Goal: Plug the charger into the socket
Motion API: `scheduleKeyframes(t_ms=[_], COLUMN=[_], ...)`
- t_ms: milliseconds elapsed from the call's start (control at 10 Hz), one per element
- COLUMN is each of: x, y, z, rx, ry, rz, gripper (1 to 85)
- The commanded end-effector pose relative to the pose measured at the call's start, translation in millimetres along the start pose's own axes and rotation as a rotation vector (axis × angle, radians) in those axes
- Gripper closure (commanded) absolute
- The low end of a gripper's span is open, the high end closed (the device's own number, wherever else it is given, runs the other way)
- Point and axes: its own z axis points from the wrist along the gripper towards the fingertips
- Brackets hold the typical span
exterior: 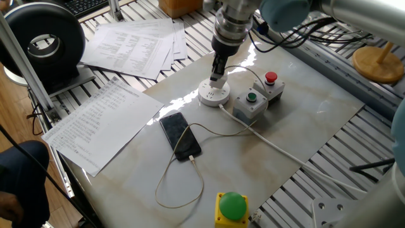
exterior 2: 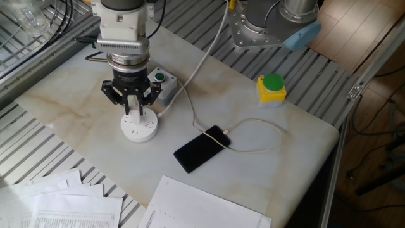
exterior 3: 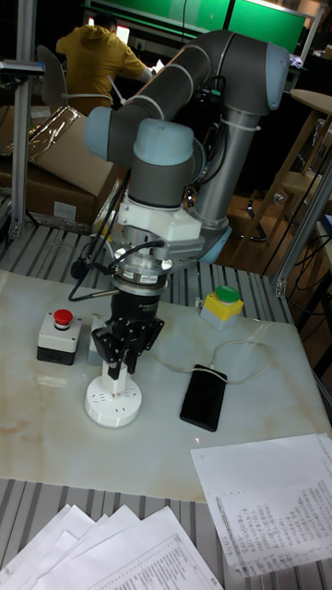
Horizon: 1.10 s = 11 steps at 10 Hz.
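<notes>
The round white socket [exterior: 213, 96] [exterior 2: 140, 132] [exterior 3: 112, 406] lies flat on the marble table, its thick white cord running off to the right. My gripper [exterior: 217, 75] [exterior 2: 133, 113] [exterior 3: 118, 373] hangs straight down just above it, shut on the small white charger [exterior: 217, 80], which shows as a white block between the fingertips, right over the socket's top. The prongs are hidden, so I cannot tell if they touch the slots. The charger's thin white cable [exterior: 183, 190] loops across the table to the black smartphone [exterior: 180, 135] [exterior 2: 201, 149] [exterior 3: 203, 398].
Two grey button boxes sit right beside the socket, one green [exterior: 249, 106], one red [exterior: 270, 85] [exterior 3: 57, 336]. A yellow box with a green dome [exterior: 231, 208] [exterior 2: 272, 87] stands at the table's edge. Paper sheets [exterior: 95, 120] lie left of the phone.
</notes>
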Motion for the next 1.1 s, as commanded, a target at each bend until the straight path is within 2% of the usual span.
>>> scheduleKeyframes(t_ms=[0, 200, 300, 500, 900, 1000], x=[-15.2, -12.4, -1.1, 2.8, -1.4, 3.2], y=[3.6, 4.4, 8.7, 3.4, 5.4, 8.1], z=[-17.0, -12.4, -8.8, -11.1, -19.0, -19.6], rx=[0.018, 0.027, 0.011, 0.043, 0.044, 0.034], ry=[0.018, 0.065, 0.115, 0.156, 0.138, 0.156], rz=[0.03, 0.031, 0.037, 0.016, 0.031, 0.019], gripper=[84.7, 84.7, 84.7, 84.7, 84.7, 84.7])
